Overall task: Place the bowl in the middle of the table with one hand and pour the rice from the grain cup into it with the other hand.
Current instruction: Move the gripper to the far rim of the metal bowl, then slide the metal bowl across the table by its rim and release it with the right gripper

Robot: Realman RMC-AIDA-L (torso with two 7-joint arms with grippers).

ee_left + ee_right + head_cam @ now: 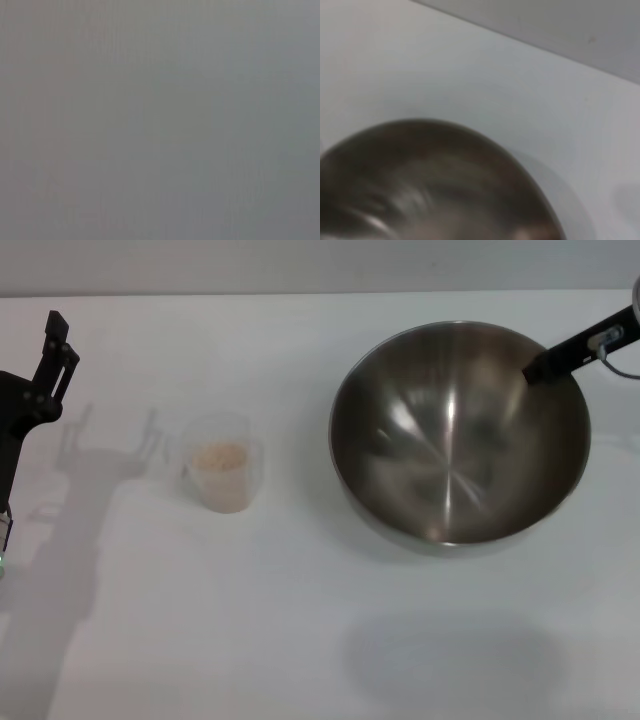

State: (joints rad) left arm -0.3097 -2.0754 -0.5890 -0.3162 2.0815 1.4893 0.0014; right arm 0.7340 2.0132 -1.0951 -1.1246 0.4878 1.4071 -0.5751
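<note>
My right gripper reaches in from the far right and has hold of the bowl at its far right rim — one black finger shows inside the wall, so I am pinching the rim. The bowl still rests on the worktop, with a soft shadow lying nearer to me than the bowl, apart from it. In my right wrist view the bowl's steel curve fills the lower part, just beneath that gripper, with white worktop beyond it.

My left gripper stands at the far left edge, its fingers pointing up and spread a little, holding nothing. The grain cup sits upright on the worktop, well to the right of that gripper and left of the bowl, touching neither — the rice lies inside it.
</note>
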